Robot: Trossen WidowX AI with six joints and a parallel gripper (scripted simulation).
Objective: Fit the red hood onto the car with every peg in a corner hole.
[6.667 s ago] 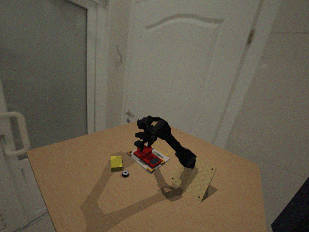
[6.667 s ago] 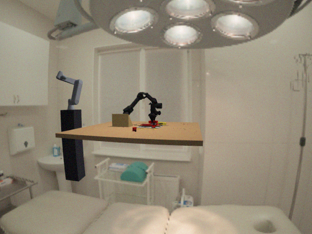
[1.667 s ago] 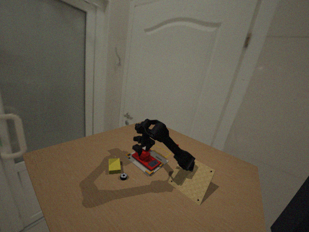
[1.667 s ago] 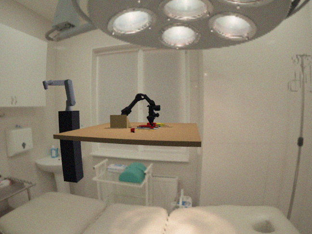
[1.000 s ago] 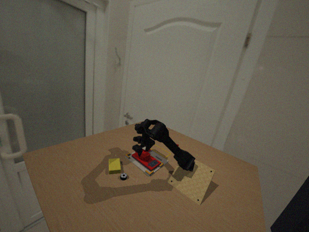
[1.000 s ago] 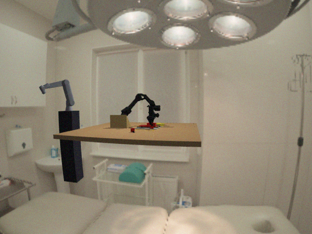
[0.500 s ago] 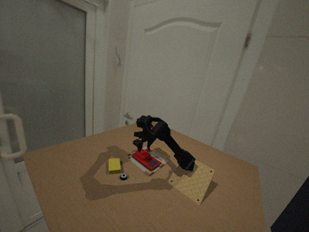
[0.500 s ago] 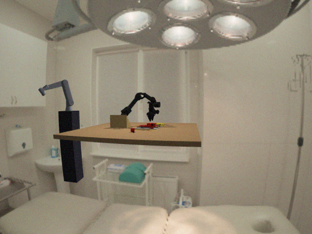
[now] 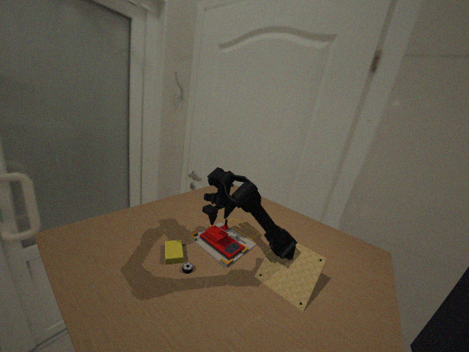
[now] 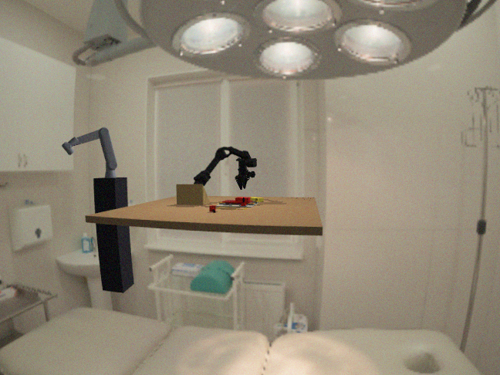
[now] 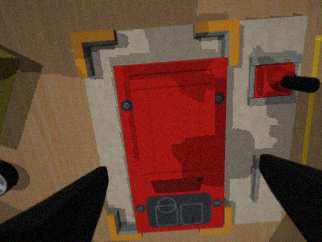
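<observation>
Red hood flat on car; pegs thru corner holes.

A hospital operating room is indicated by a round multi-bulb surgical lamp, a metal drip stand and a padded examination couch.
</observation>
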